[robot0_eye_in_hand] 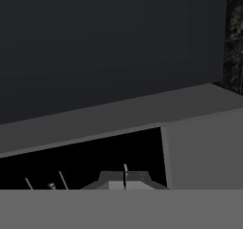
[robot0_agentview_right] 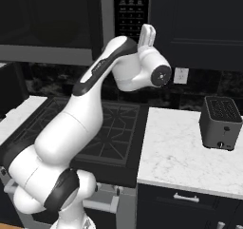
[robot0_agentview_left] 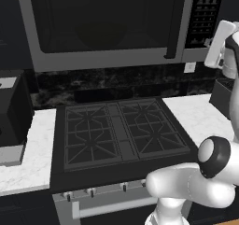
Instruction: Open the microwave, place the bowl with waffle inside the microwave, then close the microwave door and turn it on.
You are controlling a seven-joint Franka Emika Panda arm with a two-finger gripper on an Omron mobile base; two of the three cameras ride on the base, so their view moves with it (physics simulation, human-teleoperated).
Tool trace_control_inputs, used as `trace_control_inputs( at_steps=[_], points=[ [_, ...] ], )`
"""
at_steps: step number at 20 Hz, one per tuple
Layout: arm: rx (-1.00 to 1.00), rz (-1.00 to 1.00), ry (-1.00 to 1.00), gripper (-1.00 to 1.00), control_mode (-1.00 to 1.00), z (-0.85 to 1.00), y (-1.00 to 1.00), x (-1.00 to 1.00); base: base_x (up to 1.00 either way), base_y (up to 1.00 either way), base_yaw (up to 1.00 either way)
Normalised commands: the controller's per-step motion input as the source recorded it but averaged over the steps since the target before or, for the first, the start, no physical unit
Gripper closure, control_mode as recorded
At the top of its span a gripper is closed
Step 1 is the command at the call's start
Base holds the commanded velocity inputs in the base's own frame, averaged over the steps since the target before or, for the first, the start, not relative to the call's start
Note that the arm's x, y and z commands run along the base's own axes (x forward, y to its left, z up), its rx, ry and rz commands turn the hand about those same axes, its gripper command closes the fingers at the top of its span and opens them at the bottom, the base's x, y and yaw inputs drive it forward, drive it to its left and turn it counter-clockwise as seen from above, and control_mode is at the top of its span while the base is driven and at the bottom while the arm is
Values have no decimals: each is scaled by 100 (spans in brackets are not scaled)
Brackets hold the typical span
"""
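We see the microwave (robot0_agentview_left: 107, 25) mounted above the stove (robot0_agentview_left: 119, 135), grey frame around a dark front. The microwave door (robot0_agentview_left: 105, 18) sits flush in its frame, shut, its slim dark handle (robot0_agentview_left: 173, 23) running vertically at the right edge, just left of the black button panel (robot0_agentview_left: 204, 14).

Something rounded shows faintly behind the dark glass, but it is too dim for us to call it the bowl.

The arm rises from the base and reaches up to the panel. In the right base view the gripper (robot0_agentview_right: 147, 34) points up at the lower part of the button panel (robot0_agentview_right: 131, 7); whether it touches the panel we cannot tell. In the left base view the gripper (robot0_agentview_left: 219, 44) sits at the right edge, just below and right of the panel.

In the hand view the finger tips (robot0_eye_in_hand: 124, 181) are pressed together with no gap, nothing clamped between them. Past them lie a grey frame edge and a black panel area with a few small pale marks.

A dark toaster (robot0_agentview_right: 219, 122) stands on the white marble counter (robot0_agentview_right: 185, 152) right of the stove. A black boxy appliance (robot0_agentview_left: 13, 109) sits on the counter (robot0_agentview_left: 28, 158) to the stove's left. A white wall outlet (robot0_agentview_right: 180, 75) shows on the dark backsplash.
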Motion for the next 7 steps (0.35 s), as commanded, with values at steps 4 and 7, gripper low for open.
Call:
trace_control_inputs(
  at_steps=[4, 7],
  points=[
    [0, -4, 0, 100, -100, 0, 1, 56, 0, 0, 0],
    [0, -1, 0, 100, -100, -4, 2, 8, 0, 0, 0]
  ],
)
